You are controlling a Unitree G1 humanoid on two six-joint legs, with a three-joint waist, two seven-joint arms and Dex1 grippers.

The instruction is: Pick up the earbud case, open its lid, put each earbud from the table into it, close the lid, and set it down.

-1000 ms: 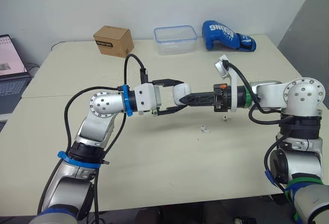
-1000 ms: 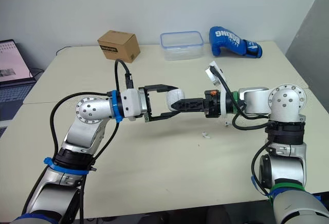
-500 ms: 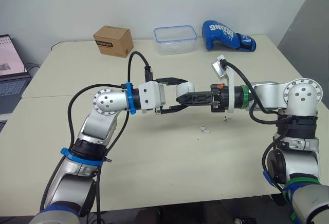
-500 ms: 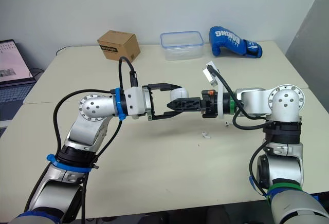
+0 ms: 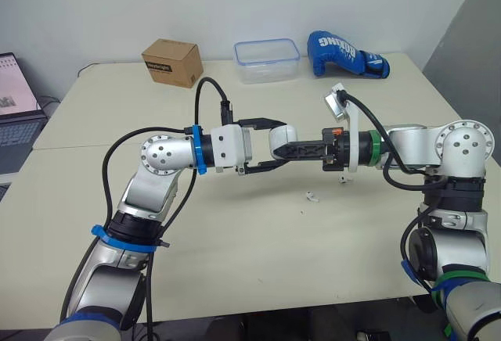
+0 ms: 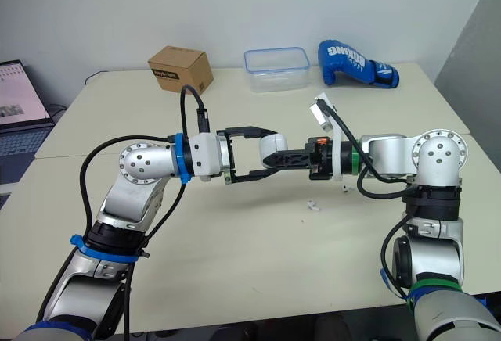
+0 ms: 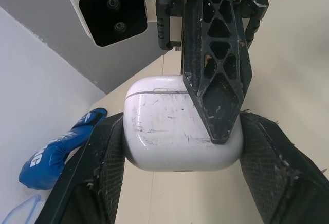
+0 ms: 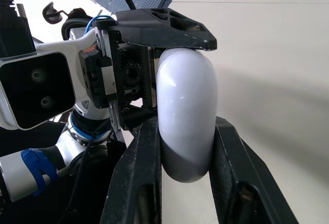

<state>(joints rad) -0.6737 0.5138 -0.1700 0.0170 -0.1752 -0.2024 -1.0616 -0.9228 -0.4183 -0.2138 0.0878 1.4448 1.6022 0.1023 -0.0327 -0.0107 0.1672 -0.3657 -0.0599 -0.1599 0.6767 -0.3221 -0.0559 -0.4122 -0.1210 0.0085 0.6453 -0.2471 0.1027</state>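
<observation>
Since a second ago the left arm and earbud case [image 5: 282,135] have edged toward the right arm. The case hangs above the table [image 5: 235,255], its lid seam apparently closed. The left gripper [image 7: 182,142] clamps its sides and the right gripper [image 8: 186,147] pinches its faces. Pickup done; opening, loading, closing and set-down remain. One earbud [image 5: 312,196] lies below, and a white bit [image 5: 342,178] nearby is probably the other. Box [image 5: 173,62], container [image 5: 267,59] and glove [image 5: 344,54] sit well apart, blocking nothing.

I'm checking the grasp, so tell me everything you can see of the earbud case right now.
The earbud case is a small, rounded white box of glossy plastic, faintly scuffed. A thin seam marks its lid, which looks shut. It is held in the air above the table, between the two arms. The left gripper clamps its two narrow ends, and the right gripper pinches its broad faces from the opposite side.
</observation>
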